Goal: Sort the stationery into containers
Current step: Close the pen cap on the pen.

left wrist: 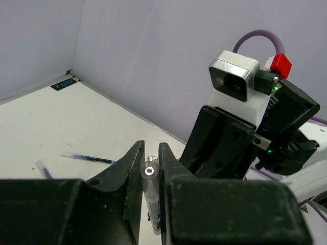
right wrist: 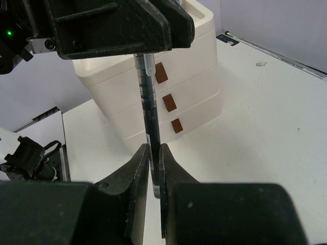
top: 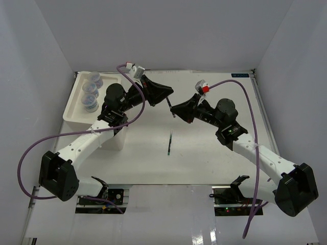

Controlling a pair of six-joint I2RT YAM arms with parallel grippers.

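— That pen (top: 169, 142) lying on the table (top: 204, 153), what colour is it, from above?
— Dark, almost black. And the left arm (top: 84, 145) covers the near end of the box unit (top: 76, 117).
— The held pen (right wrist: 148, 102)?
— Its upper end vanishes inside the left gripper (right wrist: 145, 51), seen from the right wrist.

Robot lab test cell: bare white surface (top: 214, 153) boxed by plain grey walls (top: 168, 30), left arm (top: 82, 145) and right arm (top: 265, 158) bolted on, purple cable (left wrist: 258, 32), wrist camera (left wrist: 232, 81).

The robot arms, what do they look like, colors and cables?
The left arm and right arm have white links, black joints and black wedge-shaped fingers. A purple cable runs along each; the right wrist's grey camera has a red plug.
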